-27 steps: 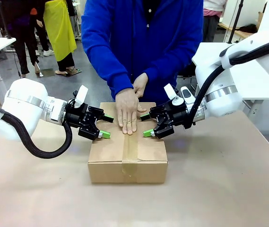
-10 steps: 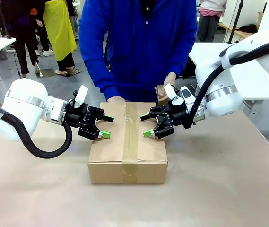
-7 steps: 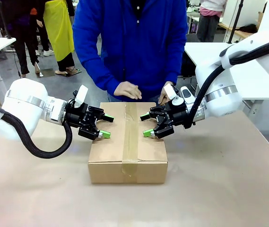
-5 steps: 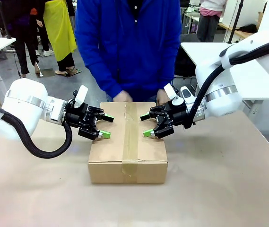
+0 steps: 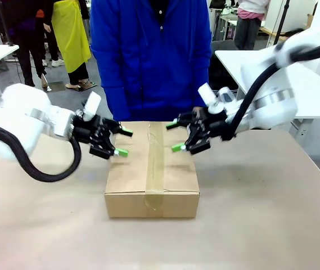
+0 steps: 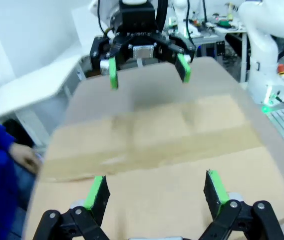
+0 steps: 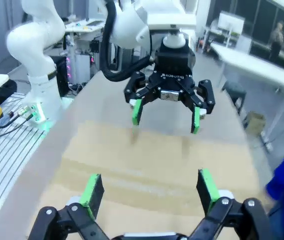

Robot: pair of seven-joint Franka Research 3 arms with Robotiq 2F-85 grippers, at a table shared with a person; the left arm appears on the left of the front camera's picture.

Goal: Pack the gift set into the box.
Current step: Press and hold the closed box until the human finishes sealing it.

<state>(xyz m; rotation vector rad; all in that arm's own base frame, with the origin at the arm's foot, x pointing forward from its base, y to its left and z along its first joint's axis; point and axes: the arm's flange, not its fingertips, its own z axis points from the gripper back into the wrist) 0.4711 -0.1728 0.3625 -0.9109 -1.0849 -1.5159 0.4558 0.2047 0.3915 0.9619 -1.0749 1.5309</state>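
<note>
Now the left gripper (image 5: 120,142) and right gripper (image 5: 175,136) hover spread-fingered over the taped-shut box (image 5: 152,191).

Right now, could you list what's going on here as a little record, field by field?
box: brown carton, flaps closed, on the table
seal: tape strip along the top seam and down the near side
left gripper: open, holding nothing, over the box's left edge
right gripper: open, holding nothing, over the box's right half
person: blue jacket, standing at the far side
gift set: cannot tell, box is closed
</note>
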